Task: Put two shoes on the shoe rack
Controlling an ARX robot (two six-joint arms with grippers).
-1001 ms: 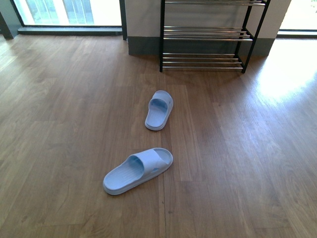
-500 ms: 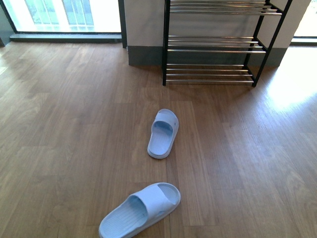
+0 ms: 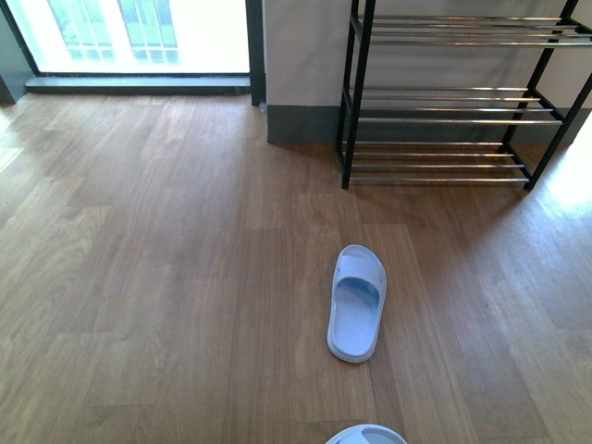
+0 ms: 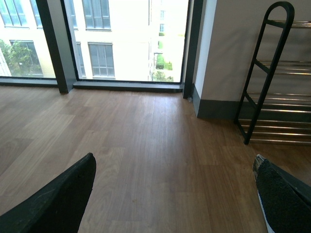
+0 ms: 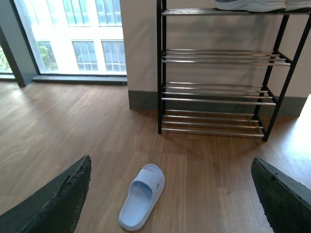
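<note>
Wood floor (image 3: 166, 277) bears a blue slide (image 3: 357, 303); shoes (image 5: 252, 4) top the shoe rack (image 5: 159, 73).

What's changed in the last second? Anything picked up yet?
The robot has moved closer: the shoe rack looks larger and further right, and the near blue slide has dropped to the front view's bottom edge. Nothing was picked up: that slide and the far blue slide lie where they were.
</note>
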